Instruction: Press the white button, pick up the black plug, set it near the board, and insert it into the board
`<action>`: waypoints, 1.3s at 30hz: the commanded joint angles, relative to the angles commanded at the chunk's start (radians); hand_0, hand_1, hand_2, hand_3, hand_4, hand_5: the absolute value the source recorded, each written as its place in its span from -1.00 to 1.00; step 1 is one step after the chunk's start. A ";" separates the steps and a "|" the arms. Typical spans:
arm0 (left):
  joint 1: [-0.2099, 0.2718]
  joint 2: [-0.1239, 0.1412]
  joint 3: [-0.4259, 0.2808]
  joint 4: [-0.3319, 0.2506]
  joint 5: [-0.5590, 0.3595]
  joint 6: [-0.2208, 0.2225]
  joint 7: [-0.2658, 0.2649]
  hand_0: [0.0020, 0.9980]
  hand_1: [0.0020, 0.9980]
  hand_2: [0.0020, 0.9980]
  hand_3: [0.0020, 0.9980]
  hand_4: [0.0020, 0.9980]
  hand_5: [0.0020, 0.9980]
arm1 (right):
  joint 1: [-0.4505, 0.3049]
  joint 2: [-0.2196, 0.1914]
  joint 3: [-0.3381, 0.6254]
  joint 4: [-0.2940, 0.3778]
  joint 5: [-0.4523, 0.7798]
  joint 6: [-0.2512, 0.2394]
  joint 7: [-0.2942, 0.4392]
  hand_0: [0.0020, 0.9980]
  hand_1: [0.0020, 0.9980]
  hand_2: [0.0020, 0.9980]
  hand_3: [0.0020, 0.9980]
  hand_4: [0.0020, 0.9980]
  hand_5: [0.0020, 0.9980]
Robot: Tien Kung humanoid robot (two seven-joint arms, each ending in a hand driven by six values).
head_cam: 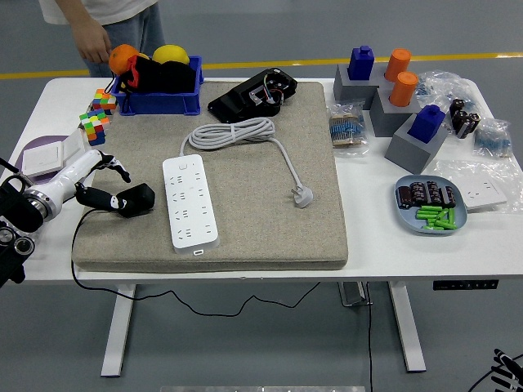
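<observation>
The black plug (135, 198) lies on the left edge of the beige mat (270, 220), its black cable trailing off the table's front. My left hand (102, 181) sits just left of it with fingers spread; the lower black finger reaches the plug's rear while the upper fingers hover above it, apart from it. The white power strip (190, 202) lies lengthwise on the mat just right of the plug, a small switch at its near end (198, 251). Its white cord (231, 131) is coiled behind it and ends in a white plug (303, 196). My right hand (507, 365) only peeks in at the bottom right corner, below the table.
A person's hand (91, 37) hovers by the blue bin (159, 100) with orange and yellow balls. Two colour cubes (96, 114) and a white box (47, 155) lie behind my left hand. A black device (253, 94), grey blocks (409, 131) and a blue dish (431, 206) sit behind and to the right.
</observation>
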 joint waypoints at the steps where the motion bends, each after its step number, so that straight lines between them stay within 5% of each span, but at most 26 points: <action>1: -0.003 0.000 0.003 0.003 -0.001 -0.001 0.000 0.77 0.70 0.36 -0.10 0.94 -1.00 | -0.001 0.001 0.003 -0.001 -0.002 0.001 0.000 0.61 0.45 0.40 0.30 0.47 -0.04; 39: -0.084 -0.038 0.118 0.141 -0.040 0.002 -0.009 0.76 0.69 0.36 -0.11 0.94 -1.00 | -0.001 0.007 -0.003 0.001 0.010 0.002 0.002 0.60 0.45 0.40 0.30 0.48 -0.05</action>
